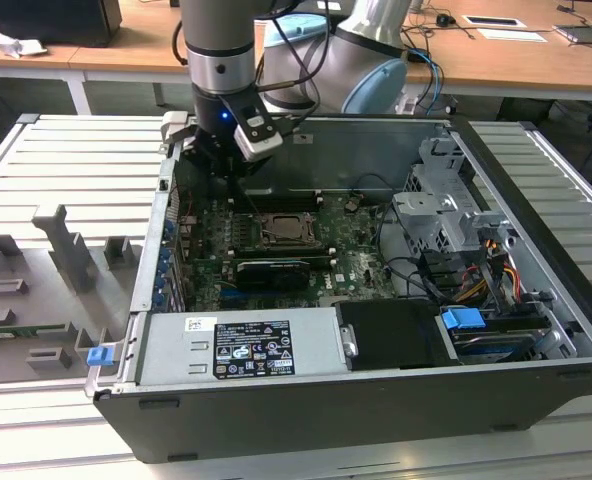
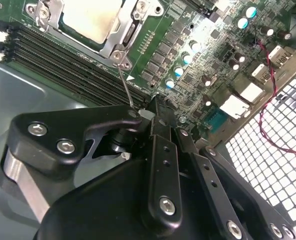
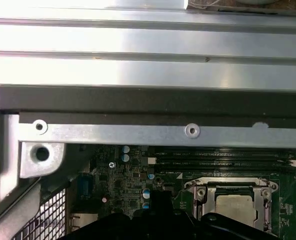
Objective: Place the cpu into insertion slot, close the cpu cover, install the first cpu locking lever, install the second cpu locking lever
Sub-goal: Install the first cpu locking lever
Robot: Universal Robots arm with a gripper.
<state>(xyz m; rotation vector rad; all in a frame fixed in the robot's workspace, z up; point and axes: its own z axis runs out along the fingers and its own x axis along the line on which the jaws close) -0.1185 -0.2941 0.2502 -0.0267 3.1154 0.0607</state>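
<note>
An open computer case [image 1: 306,400] lies on its side on a ribbed metal desk [image 1: 66,170], its green circuit board [image 1: 361,262] facing up. Near the board's middle sits the insertion slot [image 1: 289,229], a small square socket with a silvery rim. The cpu [image 2: 90,19], a pale flat metal square, already lies seated in the slot, and the cpu cover [image 3: 234,186], a thin metal frame with a square window, appears folded down around it.

A thin wire locking lever [image 2: 125,85] rises from a corner of the socket toward the gripper [image 2: 155,107]. In the second wrist view the dark fingers look drawn narrowly together right at the lever's upper end, but whether they actually pinch it cannot be told.

The lever is likely a stiff, springy steel rod, light and smooth enough to slip; its free end seems the place to take hold. The chip beneath is fragile.

In the exterior view the arm [image 1: 216,45] stands nearly upright, reaching down at the case's far left, just left of the socket.
</note>
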